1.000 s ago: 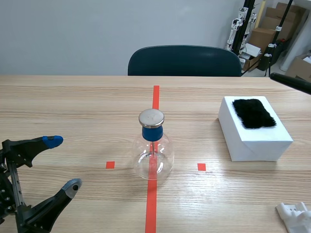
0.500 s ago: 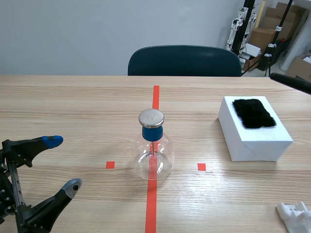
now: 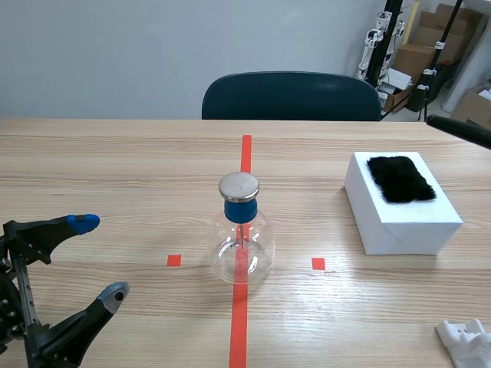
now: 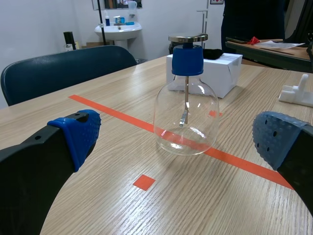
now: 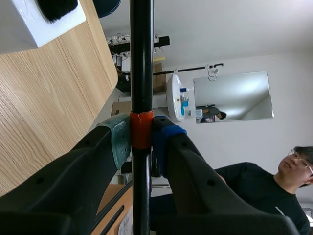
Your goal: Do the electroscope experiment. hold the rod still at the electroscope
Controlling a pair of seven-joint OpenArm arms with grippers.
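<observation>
The electroscope (image 3: 242,234) is a clear glass flask with a blue stopper and a round metal cap, standing on the red tape line mid-table. In the left wrist view the electroscope (image 4: 187,112) stands ahead of my left gripper (image 4: 178,139), whose blue pads are wide apart. That left gripper (image 3: 100,257) sits open at the table's near left, well apart from the flask. My right gripper (image 5: 141,142) is shut on a black rod (image 5: 141,58) at its orange band. Only the rod's black end (image 3: 460,130) shows at the scene's right edge, far from the flask.
A white box (image 3: 403,211) with a black fur patch (image 3: 399,178) on top stands to the right of the flask. A white plastic piece (image 3: 466,341) lies at the near right corner. A dark chair (image 3: 291,96) stands behind the table. A person (image 5: 274,196) shows in the right wrist view.
</observation>
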